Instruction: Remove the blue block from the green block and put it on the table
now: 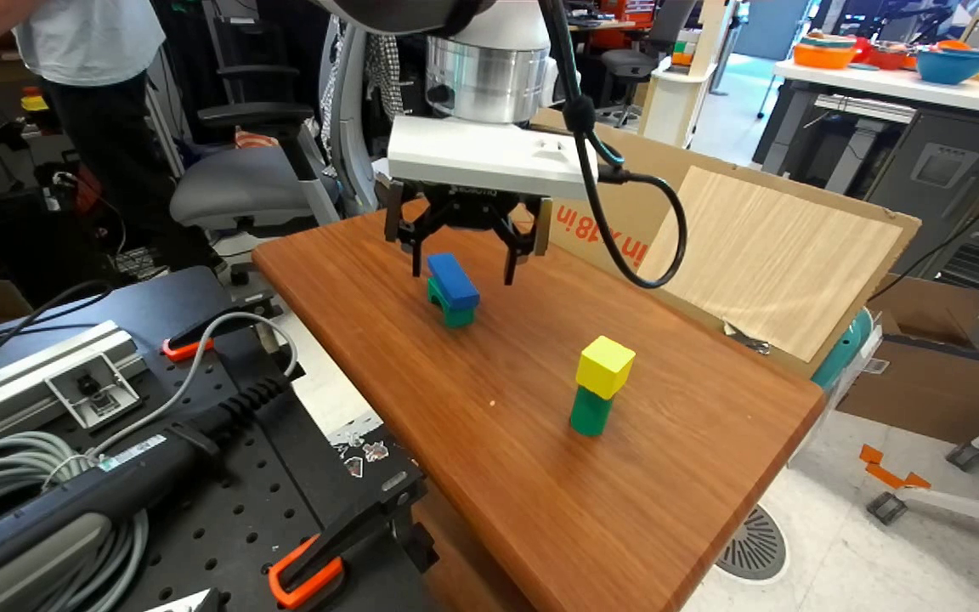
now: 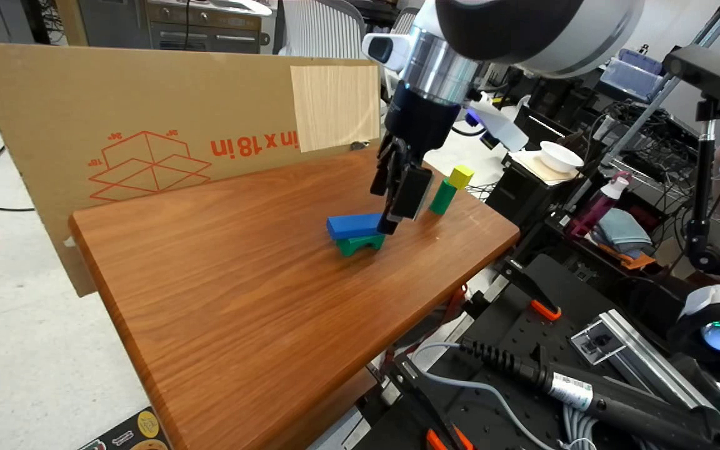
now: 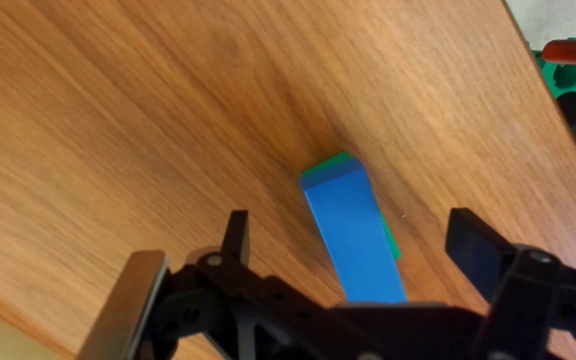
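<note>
Spread wide, with nothing gripped, the pincer (image 1: pixel 462 274) is poised over the blue block (image 3: pixel 353 235), which is carried, slightly skewed, on the green block (image 2: pixel 360 242), well in from the long edges of the tabletop (image 2: pixel 222 300). In the wrist view a gap is seen between the blue block and each fingertip (image 3: pixel 475 252), so centring looks fair; how much lowering is needed cannot be told. The step in hand is judged to be the approach to the grasp. A small wrist turn seems called for, since the long blue sides are seen slanted against the fingers. The descent is best made straight down and stopped while only the blue sides are flanked; if the tips are taken deeper, the green block may be pinched too. Closing should be done gently, then the lift kept vertical until the green block is cleared. For setting down, a spot toward the short edge farther from the yellow cube (image 1: pixel 604 367) is suggested, since that cube, stacked on a green post (image 1: pixel 591 413), is easily toppled.
</note>
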Controlling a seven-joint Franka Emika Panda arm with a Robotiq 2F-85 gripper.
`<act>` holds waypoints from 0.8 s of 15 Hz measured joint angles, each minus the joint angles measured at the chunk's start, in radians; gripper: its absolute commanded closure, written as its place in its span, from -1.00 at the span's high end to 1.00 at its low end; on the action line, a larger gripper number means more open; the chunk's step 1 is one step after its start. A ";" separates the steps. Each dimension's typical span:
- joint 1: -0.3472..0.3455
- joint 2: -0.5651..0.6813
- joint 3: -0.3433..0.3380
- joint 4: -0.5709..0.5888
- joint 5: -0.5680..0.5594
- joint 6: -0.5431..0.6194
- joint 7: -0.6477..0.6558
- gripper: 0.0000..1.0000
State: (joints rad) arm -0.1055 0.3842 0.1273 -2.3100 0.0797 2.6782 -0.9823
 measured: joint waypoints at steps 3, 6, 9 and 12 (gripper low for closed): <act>0.000 0.027 0.005 0.027 -0.005 -0.018 -0.041 1.00; 0.000 0.047 0.010 0.045 -0.021 -0.030 -0.067 1.00; 0.001 0.056 0.016 0.054 -0.044 -0.033 -0.082 0.81; 0.004 0.056 0.019 0.056 -0.071 -0.033 -0.089 0.16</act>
State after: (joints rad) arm -0.1011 0.4404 0.1464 -2.2541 0.0082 2.6453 -1.0714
